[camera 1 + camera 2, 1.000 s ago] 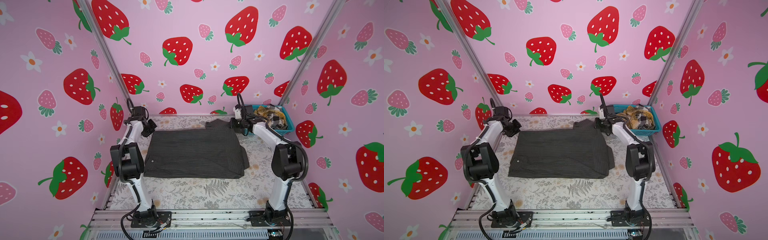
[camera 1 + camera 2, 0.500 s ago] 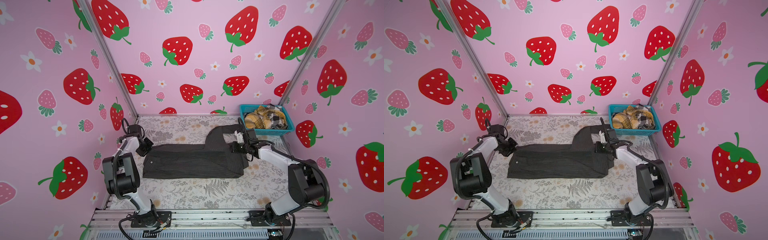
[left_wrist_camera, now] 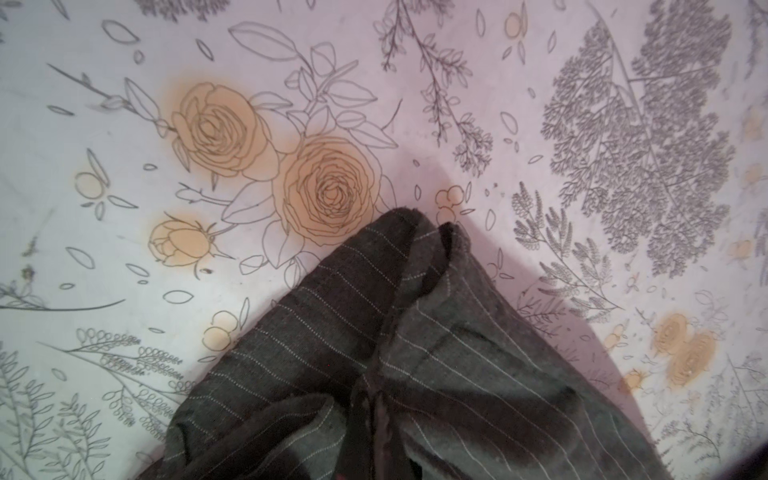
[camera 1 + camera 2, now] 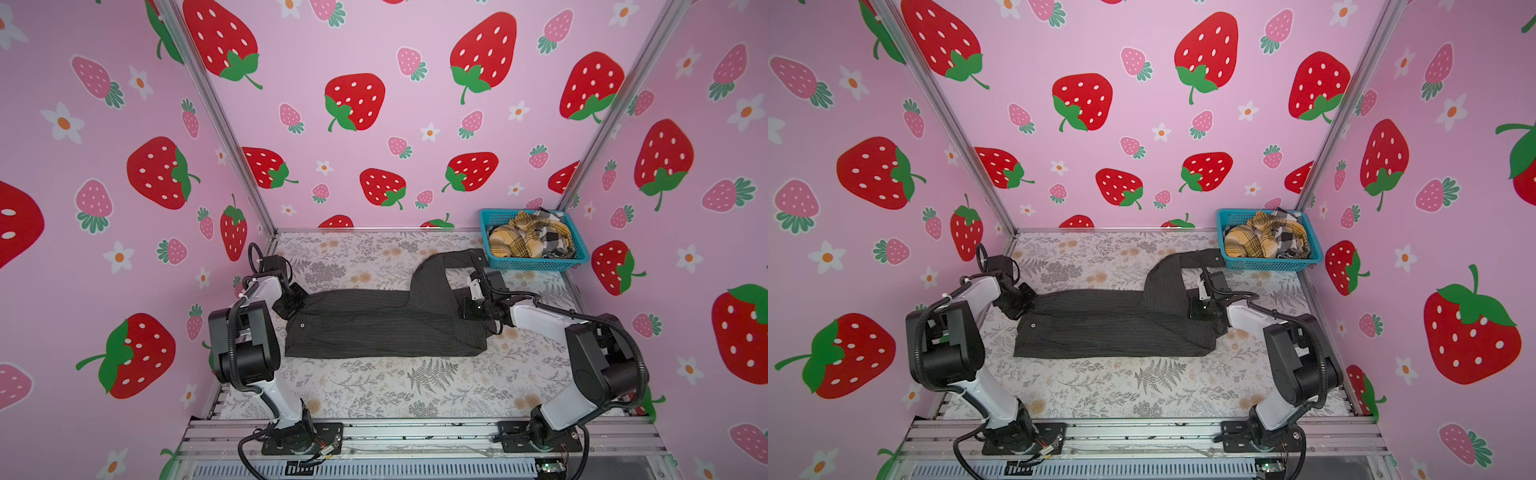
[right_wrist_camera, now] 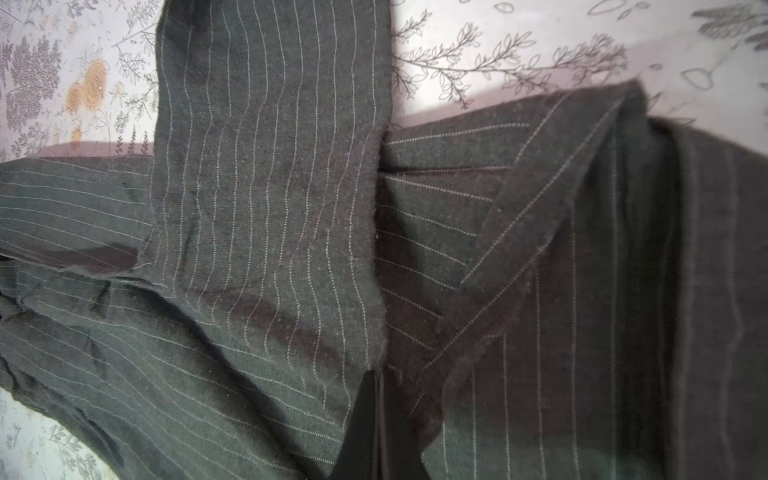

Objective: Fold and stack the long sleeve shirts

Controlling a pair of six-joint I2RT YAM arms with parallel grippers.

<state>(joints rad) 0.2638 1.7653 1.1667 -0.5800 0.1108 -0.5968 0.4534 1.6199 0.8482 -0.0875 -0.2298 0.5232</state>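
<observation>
On the table (image 4: 374, 386), midway back: shirt (image 4: 374, 332), long axis running left to right. Sleeve (image 4: 436, 270) branching off near the right end toward the far right, cuff just beside the basket (image 4: 536, 262).

Pinched at both ends: left gripper (image 4: 300, 303) with jaws pressed together on the far left corner, right gripper (image 4: 462, 311) clamped likewise on cloth at the far right edge.

Against a second ago: far edge drawn forward, so a narrow band now rather than a broad spread; both grippers nearer the front; basket no longer partly hidden behind the right arm.

Dark charcoal, thin pale pinstripes, rumpled along the top layer, one button (image 4: 302, 325) near the left end. In the basket, heaped plaid shirts (image 4: 523, 243).
</observation>
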